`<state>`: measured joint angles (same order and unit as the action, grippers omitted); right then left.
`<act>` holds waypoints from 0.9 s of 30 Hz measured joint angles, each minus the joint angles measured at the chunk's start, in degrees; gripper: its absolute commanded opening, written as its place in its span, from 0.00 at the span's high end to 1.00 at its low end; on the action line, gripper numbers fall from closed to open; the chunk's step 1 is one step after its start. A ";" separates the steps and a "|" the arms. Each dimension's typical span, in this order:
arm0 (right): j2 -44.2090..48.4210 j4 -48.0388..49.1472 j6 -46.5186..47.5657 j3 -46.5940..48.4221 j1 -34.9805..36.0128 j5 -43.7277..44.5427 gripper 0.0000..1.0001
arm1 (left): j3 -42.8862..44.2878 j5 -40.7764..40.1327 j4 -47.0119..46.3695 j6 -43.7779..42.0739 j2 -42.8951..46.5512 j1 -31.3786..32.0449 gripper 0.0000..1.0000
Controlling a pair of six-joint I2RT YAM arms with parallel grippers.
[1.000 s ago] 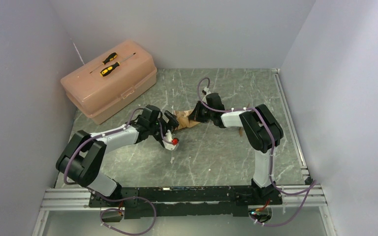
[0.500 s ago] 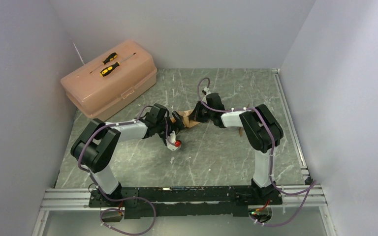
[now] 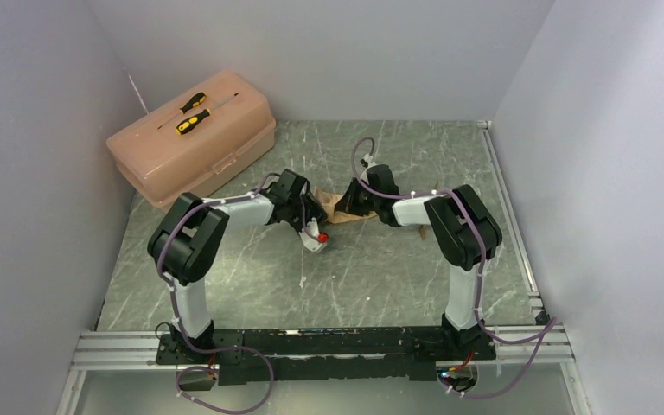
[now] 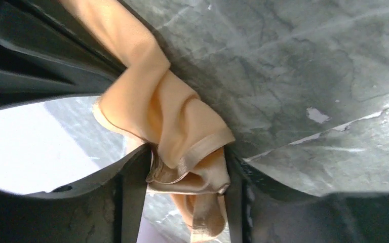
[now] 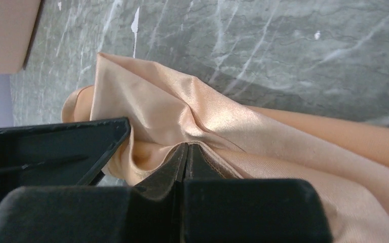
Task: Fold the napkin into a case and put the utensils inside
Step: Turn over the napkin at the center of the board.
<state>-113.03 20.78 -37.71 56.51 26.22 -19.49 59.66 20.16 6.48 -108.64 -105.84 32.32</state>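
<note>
**Napkin bunched mid-table, case not yet formed**

The grey-green marbled table (image 3: 380, 277) carries the rigid pink plastic toolbox (image 3: 192, 156) at the far left, well apart from the work. No flat oblong packet shows anywhere, and the golden-brown utensils can be seen only in part, sticking out from under the right arm. By that, the job looks to be in its early folding stage, with the folding and the loading both left to do.

Both black-and-white arms reach inward from the near edge with elbows bent, and their wrists meet over the middle of the table. Between them lies the shiny peach-tan satin napkin (image 5: 172, 109), creased and gathered into soft lumps rather than laid flat.

The right gripper (image 5: 185, 149) is closed tight, its fingertips pinching a hem of the napkin close to the surface. The left gripper (image 4: 187, 172) has its jaws either side of a bunched fold, and the cloth touches both inner faces. Whether it is pinching yet I cannot tell.

Two yellow-and-black screwdrivers (image 3: 192, 112) lie on the toolbox lid.
</note>
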 measured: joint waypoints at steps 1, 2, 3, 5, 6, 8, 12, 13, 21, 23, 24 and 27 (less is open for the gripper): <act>0.22 -0.15 0.00 -0.13 -0.09 0.09 1.00 | 1.70 -0.83 2.27 0.83 -0.94 0.15 0.62; 0.50 -0.39 0.02 -0.31 -0.20 0.35 1.00 | 3.08 -1.70 4.22 1.68 -1.77 0.37 0.72; 0.70 -0.59 0.07 -0.48 -0.26 0.55 1.00 | 4.15 -2.60 6.08 2.49 -2.40 0.68 0.81; 1.20 -1.03 0.20 -0.70 -0.26 0.92 1.00 | 5.11 -4.00 8.52 3.98 -2.93 1.38 0.97; 1.40 -1.36 0.28 -0.72 -0.26 1.03 0.99 | 5.31 -4.66 9.09 4.63 -3.04 1.70 0.97; 1.95 -2.12 0.92 -0.79 -0.28 1.36 0.90 | 5.90 -5.55 10.23 6.38 -3.08 2.23 0.97; 5.27 -4.87 3.54 -1.97 -0.79 2.01 0.69 | 9.55 -5.79 15.85 11.82 -3.54 2.60 0.97; 6.69 -5.53 4.98 -2.56 -1.20 2.05 0.66 | 11.67 -5.42 18.93 14.16 -3.87 2.67 0.97; 27.36 -1.77 19.58 -11.52 -8.39 -6.78 0.48 | 42.38 7.76 48.54 34.84 -7.23 -1.66 0.97; 32.46 -0.94 23.30 -13.86 -9.86 -11.41 0.48 | 45.92 11.19 54.10 37.62 -7.26 -4.04 0.97; 33.70 -1.16 25.09 -13.94 -9.90 -13.55 0.47 | 46.36 12.55 56.65 38.45 -7.23 -5.09 0.97; 34.60 -1.38 30.12 -13.70 -8.76 -20.26 0.46 | 43.74 15.43 62.71 39.65 -7.19 -7.61 0.97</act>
<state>-78.43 19.40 -7.60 42.81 17.45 -39.75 103.39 35.59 69.19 -68.99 -113.03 24.71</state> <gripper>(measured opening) 0.525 0.098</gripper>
